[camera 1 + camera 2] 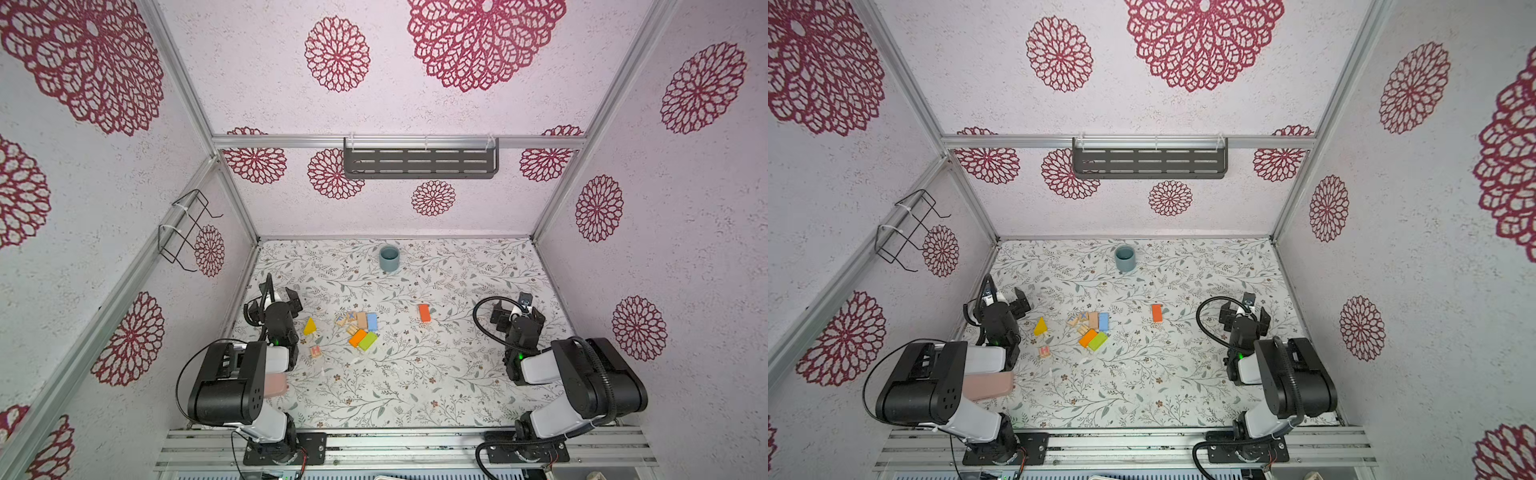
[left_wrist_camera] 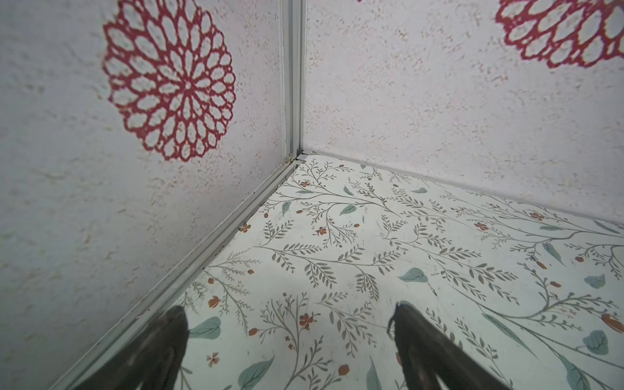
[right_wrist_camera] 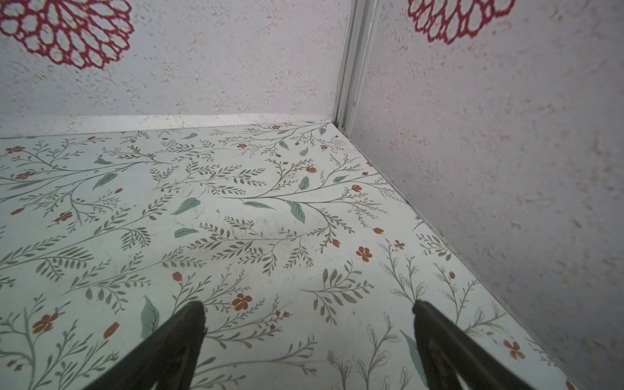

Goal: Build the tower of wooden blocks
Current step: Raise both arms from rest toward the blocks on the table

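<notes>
Black left gripper (image 2: pixel 290 312) stands wide and empty by the left wall (image 2: pixel 101 236). Wood blocks (image 1: pixel 362 320) lie loose on the table (image 1: pixel 415 386), yellow wedge (image 1: pixel 309 326) leftmost, one red-orange block (image 1: pixel 424 312) apart to their right. Right gripper (image 3: pixel 309 305) gapes wide too, empty, near the right wall (image 3: pixel 506 169).

Red-medallion walls (image 1: pixel 374 212), floral tabletop (image 1: pixel 415 374)

light: bright, diffuse
shadows: faint beside the grey-blue round cup (image 1: pixel 389 258)
distortion: wide-angle stretch, both top views
focus: wrist foregrounds soft
</notes>
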Controlling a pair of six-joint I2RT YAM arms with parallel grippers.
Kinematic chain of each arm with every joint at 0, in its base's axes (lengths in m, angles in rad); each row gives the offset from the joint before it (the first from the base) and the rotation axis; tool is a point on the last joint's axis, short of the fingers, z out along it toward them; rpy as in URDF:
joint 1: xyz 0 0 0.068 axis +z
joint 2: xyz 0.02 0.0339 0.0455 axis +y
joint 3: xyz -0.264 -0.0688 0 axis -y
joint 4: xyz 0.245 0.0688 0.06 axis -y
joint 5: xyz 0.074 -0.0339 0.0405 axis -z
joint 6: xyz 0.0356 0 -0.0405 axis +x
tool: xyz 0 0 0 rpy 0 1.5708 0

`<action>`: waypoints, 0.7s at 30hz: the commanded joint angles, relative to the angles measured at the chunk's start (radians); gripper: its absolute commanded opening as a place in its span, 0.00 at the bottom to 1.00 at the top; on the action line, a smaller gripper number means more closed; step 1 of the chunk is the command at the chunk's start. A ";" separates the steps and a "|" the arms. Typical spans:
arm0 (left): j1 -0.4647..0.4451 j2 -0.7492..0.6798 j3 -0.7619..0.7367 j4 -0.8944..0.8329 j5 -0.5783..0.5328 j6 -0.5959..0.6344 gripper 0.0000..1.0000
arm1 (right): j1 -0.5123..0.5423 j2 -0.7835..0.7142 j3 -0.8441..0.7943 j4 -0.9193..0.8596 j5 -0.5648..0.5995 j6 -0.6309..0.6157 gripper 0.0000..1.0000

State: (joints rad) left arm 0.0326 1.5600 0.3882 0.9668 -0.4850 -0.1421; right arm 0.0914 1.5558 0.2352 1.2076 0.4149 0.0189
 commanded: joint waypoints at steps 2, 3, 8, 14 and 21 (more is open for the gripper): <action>-0.005 0.010 -0.006 0.023 -0.007 0.020 0.97 | -0.004 -0.011 -0.001 0.051 0.007 0.001 0.99; -0.005 0.011 -0.006 0.023 -0.007 0.021 0.97 | -0.004 -0.011 -0.002 0.052 0.006 0.001 0.99; -0.003 0.010 -0.006 0.020 -0.004 0.019 0.97 | -0.004 -0.011 -0.001 0.051 0.006 0.003 0.99; -0.002 0.009 -0.005 0.017 -0.002 0.019 0.97 | -0.004 -0.011 -0.001 0.050 0.005 0.003 0.99; 0.059 -0.003 0.024 -0.064 0.092 -0.030 0.97 | -0.014 -0.012 0.008 0.029 -0.016 0.015 0.99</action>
State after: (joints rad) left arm 0.0715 1.5600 0.3908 0.9329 -0.4389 -0.1589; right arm 0.0868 1.5558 0.2352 1.2072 0.4129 0.0193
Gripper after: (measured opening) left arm 0.974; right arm 0.989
